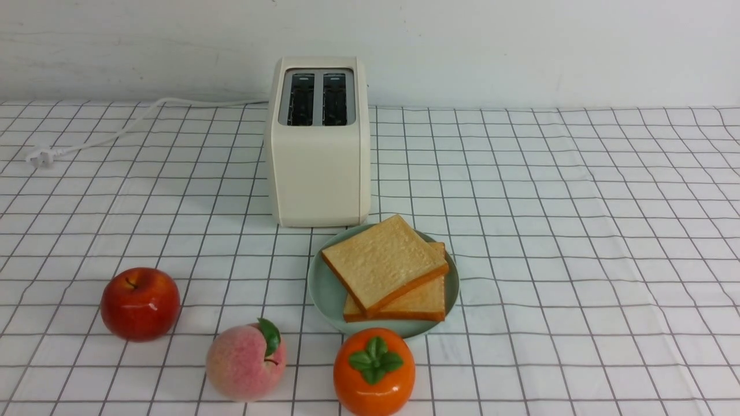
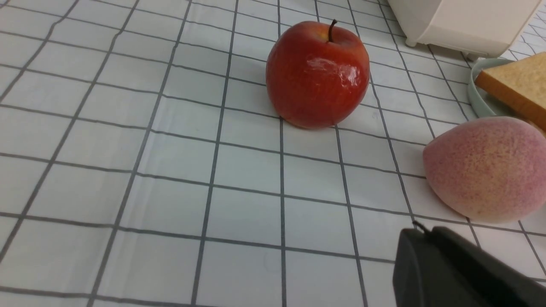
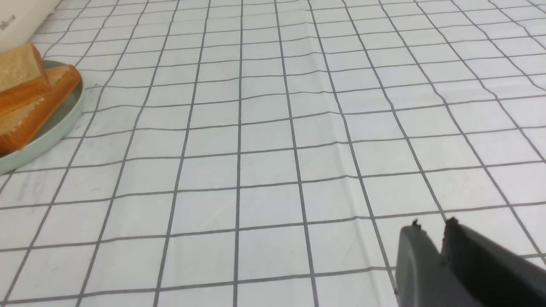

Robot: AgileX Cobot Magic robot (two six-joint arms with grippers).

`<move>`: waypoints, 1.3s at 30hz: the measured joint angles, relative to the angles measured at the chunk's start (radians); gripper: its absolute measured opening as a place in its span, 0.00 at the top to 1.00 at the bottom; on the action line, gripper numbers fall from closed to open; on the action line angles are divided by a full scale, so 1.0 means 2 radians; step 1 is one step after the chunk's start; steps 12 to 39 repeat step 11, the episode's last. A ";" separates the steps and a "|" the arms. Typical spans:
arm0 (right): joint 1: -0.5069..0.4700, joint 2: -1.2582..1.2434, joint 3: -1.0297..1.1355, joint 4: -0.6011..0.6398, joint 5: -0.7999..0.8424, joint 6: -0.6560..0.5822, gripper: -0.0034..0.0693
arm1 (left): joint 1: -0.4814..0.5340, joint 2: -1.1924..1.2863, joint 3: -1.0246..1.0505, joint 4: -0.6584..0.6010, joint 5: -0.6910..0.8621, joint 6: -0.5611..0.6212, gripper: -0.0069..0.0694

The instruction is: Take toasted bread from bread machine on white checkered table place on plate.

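While both slices of toasted bread (image 1: pixel 386 267) lie stacked on the plate (image 1: pixel 324 289), likely light, stiff and crumbly, best pinched by the crust edge, left gripper (image 2: pixel 420 232) sits pressed together, right gripper (image 3: pixel 431 224) barely parted, empty.

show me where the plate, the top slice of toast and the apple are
plate (image 1: pixel 325 289), front view, bare left rim.
top slice of toast (image 1: pixel 383 261), front view, face centre.
apple (image 1: pixel 140 303), front view, middle.
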 joint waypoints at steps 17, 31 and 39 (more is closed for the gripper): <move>0.000 0.000 0.000 0.000 0.000 0.000 0.81 | 0.000 0.000 0.000 0.000 0.000 0.000 0.90; 0.000 0.000 0.000 0.000 0.000 0.000 0.81 | 0.000 0.000 0.000 0.000 0.000 0.000 0.90; 0.000 0.000 0.000 0.000 0.000 0.000 0.81 | 0.000 0.000 0.000 0.000 0.000 0.000 0.90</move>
